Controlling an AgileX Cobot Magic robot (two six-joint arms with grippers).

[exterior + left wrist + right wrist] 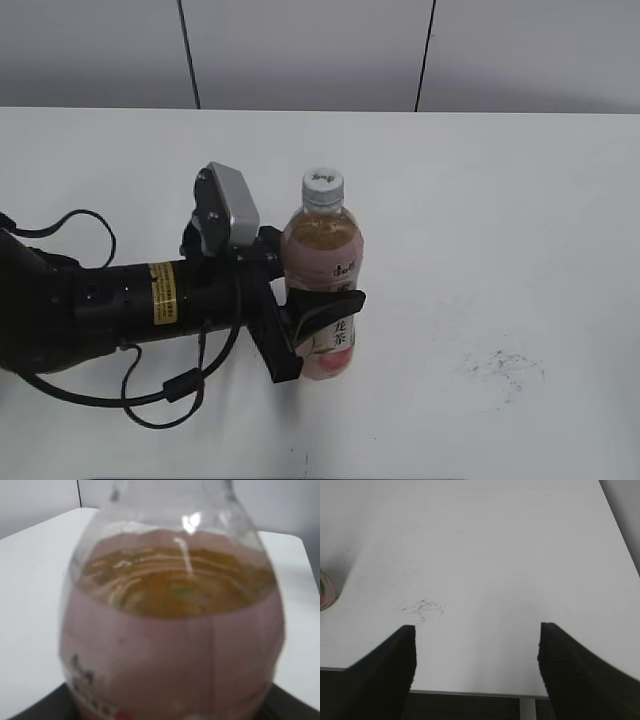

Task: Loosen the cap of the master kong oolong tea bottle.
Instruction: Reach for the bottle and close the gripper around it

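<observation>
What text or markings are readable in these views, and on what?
"茶": black character on the pink-and-white label of the clear plastic tea bottle; the characters above it are too small to read.
Small dark logo on the white ribbed screw cap: blurred, unreadable.
Yellow sticker on the left arm: print too small to read.
Left wrist view: dark marks low on the label, blurred.
Right wrist view: no text, only a grey scuff on the white table.

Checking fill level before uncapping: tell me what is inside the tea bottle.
Amber tea fills the bottle to its shoulder; the neck under the cap looks empty. The label and left gripper hide the lower contents.
</observation>
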